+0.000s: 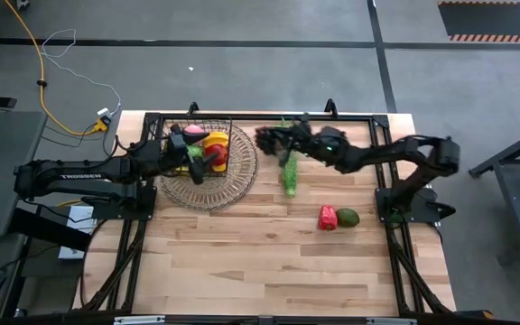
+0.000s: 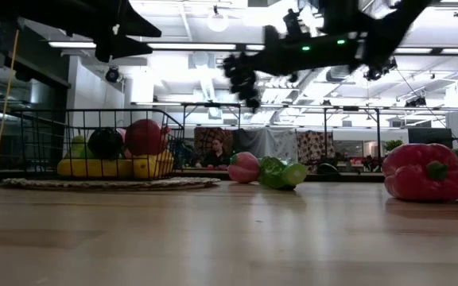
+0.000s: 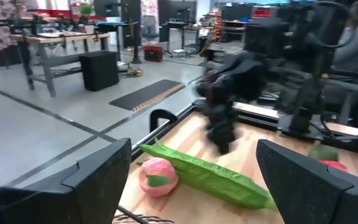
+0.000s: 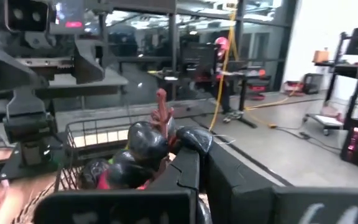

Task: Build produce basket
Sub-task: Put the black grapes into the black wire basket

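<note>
Looking upper left, we see the basket (image 1: 208,144) holding bananas (image 2: 110,168), apple (image 2: 145,137); left gripper (image 1: 193,169) open above it; right gripper (image 1: 264,137) closed.

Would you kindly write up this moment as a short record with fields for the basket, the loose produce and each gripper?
basket: black wire basket on the wicker tray, already holding several pieces
loose produce: green stalk and pink peach near the table's far edge; red pepper and avocado side by side nearer the right arm's base
left gripper: open, over the basket
right gripper: raised above the table beside the basket, holding a bunch of dark grapes
</note>
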Available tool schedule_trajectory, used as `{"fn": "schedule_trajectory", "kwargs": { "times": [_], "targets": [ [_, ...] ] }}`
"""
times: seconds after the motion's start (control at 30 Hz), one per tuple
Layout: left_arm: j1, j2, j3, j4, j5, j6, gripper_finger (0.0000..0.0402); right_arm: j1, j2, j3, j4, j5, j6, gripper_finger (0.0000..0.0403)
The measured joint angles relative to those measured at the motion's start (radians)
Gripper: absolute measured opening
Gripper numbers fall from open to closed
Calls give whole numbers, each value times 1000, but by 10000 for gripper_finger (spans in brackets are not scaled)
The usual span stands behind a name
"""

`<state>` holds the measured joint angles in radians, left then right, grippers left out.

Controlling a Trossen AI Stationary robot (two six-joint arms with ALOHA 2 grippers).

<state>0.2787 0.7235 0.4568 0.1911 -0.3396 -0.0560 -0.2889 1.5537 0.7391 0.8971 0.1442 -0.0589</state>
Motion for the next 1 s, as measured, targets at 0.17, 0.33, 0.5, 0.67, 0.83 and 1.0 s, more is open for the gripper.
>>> {"fn": "schedule_trajectory", "kwargs": {
  "times": [0.17,0.33,0.5,0.67,0.83,1.0],
  "targets": [
    [0,-5,0,33,161,40,335,-17,160,207,-71,-60,-32,0],
    [-1,-38,0,51,321,49,335,-38,293,409,-147,-146,-31,0],
    [-23,-105,0,23,340,44,335,-45,382,549,-175,-190,-28,0],
    [-56,-148,0,7,340,43,335,-49,433,641,-175,-204,-26,0],
    [-82,-153,0,8,331,50,335,-49,481,695,-176,-229,-26,0],
    [-85,-153,0,8,328,49,335,-56,506,701,-174,-208,-29,0]
  ]
}}
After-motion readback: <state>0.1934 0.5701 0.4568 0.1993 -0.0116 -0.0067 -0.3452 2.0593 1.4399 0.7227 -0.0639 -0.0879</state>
